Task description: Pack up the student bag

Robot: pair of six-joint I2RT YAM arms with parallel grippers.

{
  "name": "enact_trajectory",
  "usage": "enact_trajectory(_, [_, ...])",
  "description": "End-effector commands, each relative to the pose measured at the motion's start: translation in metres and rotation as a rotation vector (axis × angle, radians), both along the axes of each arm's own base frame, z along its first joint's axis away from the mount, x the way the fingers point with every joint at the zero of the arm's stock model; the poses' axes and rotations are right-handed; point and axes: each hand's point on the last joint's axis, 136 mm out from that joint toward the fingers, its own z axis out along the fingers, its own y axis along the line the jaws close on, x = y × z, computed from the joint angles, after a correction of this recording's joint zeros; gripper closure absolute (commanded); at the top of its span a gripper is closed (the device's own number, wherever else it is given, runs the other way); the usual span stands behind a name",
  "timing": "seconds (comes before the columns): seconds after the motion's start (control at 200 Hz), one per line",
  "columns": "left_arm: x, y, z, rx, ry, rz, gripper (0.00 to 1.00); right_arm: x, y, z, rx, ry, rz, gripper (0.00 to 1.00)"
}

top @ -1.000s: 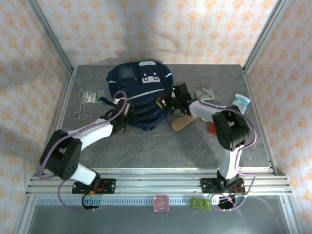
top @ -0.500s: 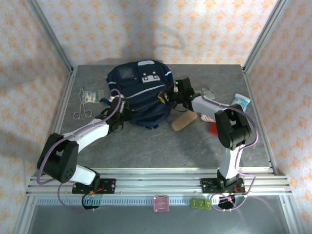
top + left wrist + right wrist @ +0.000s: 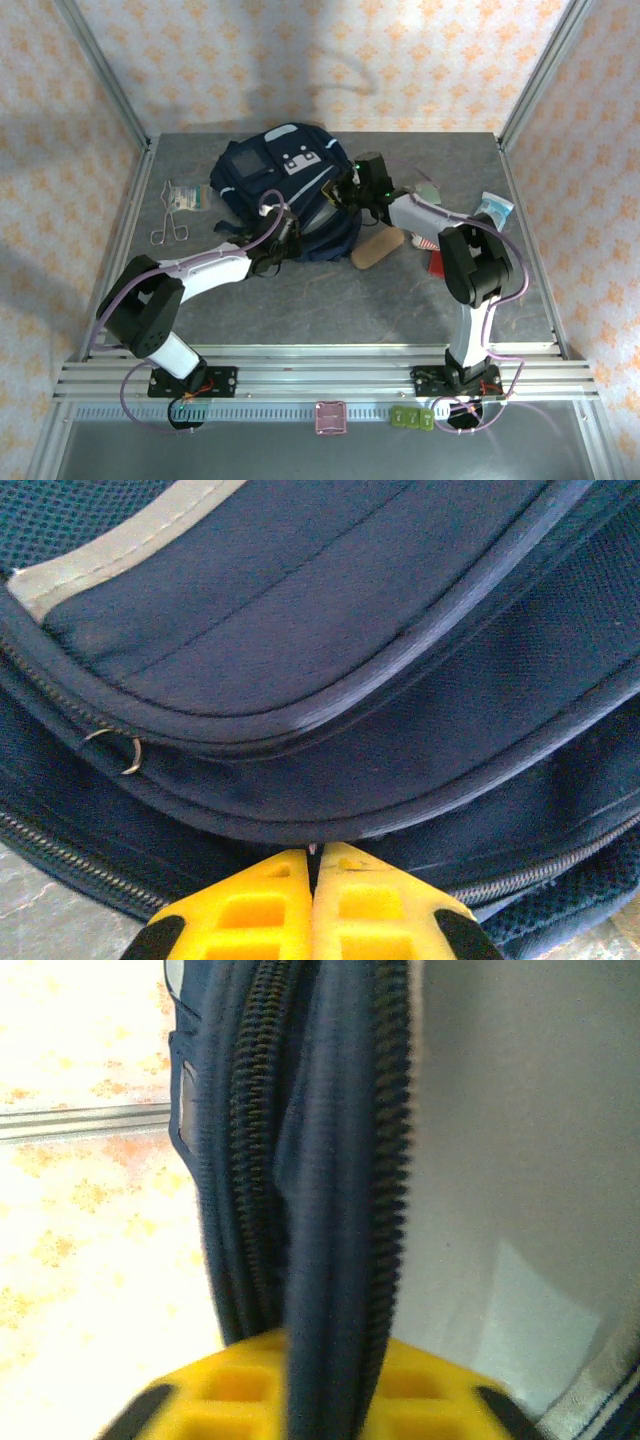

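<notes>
on the left of the worktop (image 3: pixel 300 300) a scissor-like tool (image 3: pixel 168 226) and a small packet (image 3: pixel 188 195) lie well apart from the action. next comes the left pincer (image 3: pixel 283 232), pressed together right at the near rim of the student bag (image 3: pixel 265 165). the left wrist view shows its yellow tips (image 3: pixel 312 858) meeting under a piped seam, and i cannot tell whether any cloth is caught between them. the bag sits at the back middle of the worktop, slumped on its side. on its right edge the right pincer (image 3: pixel 340 195) pinches a strip of navy fabric between two zipper lines (image 3: pixel 330 1160). that grip looks narrow, so a hard pull could let the strip slide out and the opening fall shut. if the left side holds nothing, the whole bag could swing or drag instead of opening, and might shove the brown case (image 3: pixel 377 249) just beside it. a pale packet (image 3: pixel 495 207) lies further right.
</notes>
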Motion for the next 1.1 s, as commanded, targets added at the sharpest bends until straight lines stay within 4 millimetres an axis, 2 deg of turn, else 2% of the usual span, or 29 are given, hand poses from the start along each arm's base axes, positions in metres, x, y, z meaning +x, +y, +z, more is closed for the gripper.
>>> enact_trajectory(0.0, [0.0,0.007,0.008,0.029,-0.021,0.03,1.0,-0.007,0.011,0.001,0.019,-0.019,0.034,1.0])
enact_trajectory(0.095, [-0.004,0.035,0.003,0.051,-0.012,0.102,1.0,-0.001,0.002,0.002,0.017,-0.03,0.004,1.0])
enact_trajectory(0.25, [-0.016,0.105,-0.009,0.083,0.016,0.28,1.0,0.009,-0.017,0.014,0.019,-0.065,-0.044,1.0])
enact_trajectory(0.3, [-0.018,0.121,-0.01,0.087,0.022,0.32,1.0,0.009,-0.019,0.017,0.018,-0.074,-0.043,1.0])
enact_trajectory(0.325, [-0.019,0.126,-0.009,0.092,0.023,0.331,0.95,0.009,-0.018,0.017,0.017,-0.076,-0.041,1.0])
enact_trajectory(0.37, [-0.018,0.129,-0.005,0.107,0.016,0.329,0.79,0.01,-0.018,0.019,0.022,-0.08,-0.037,1.0])
enact_trajectory(0.43, [-0.014,0.123,0.001,0.1,0.014,0.303,0.63,0.009,-0.015,0.017,0.031,-0.073,-0.029,1.0])
enact_trajectory(0.556, [-0.006,0.097,0.023,0.121,-0.042,0.197,0.49,0.008,-0.01,0.021,0.063,-0.081,-0.017,1.0])
enact_trajectory(0.681, [-0.001,0.057,0.052,0.133,-0.134,0.06,0.38,0.009,-0.006,0.032,0.082,-0.1,0.003,1.0])
enact_trajectory(0.726, [0.0,0.043,0.061,0.134,-0.168,0.012,0.35,0.009,-0.003,0.038,0.093,-0.113,0.011,0.95])
enact_trajectory(0.786, [0.001,0.027,0.071,0.135,-0.214,-0.045,0.31,0.009,-0.002,0.046,0.108,-0.126,0.021,0.8])
enact_trajectory(0.816, [0.002,0.02,0.075,0.14,-0.234,-0.074,0.3,0.008,0.0,0.05,0.122,-0.136,0.031,0.77])
enact_trajectory(0.961, [0.011,0.001,0.082,0.205,-0.286,-0.146,0.27,0.003,0.008,0.069,0.203,-0.169,0.068,0.74])
enact_trajectory(1.096, [0.028,-0.009,0.077,0.305,-0.287,-0.178,0.26,-0.003,0.012,0.079,0.272,-0.182,0.089,0.74])
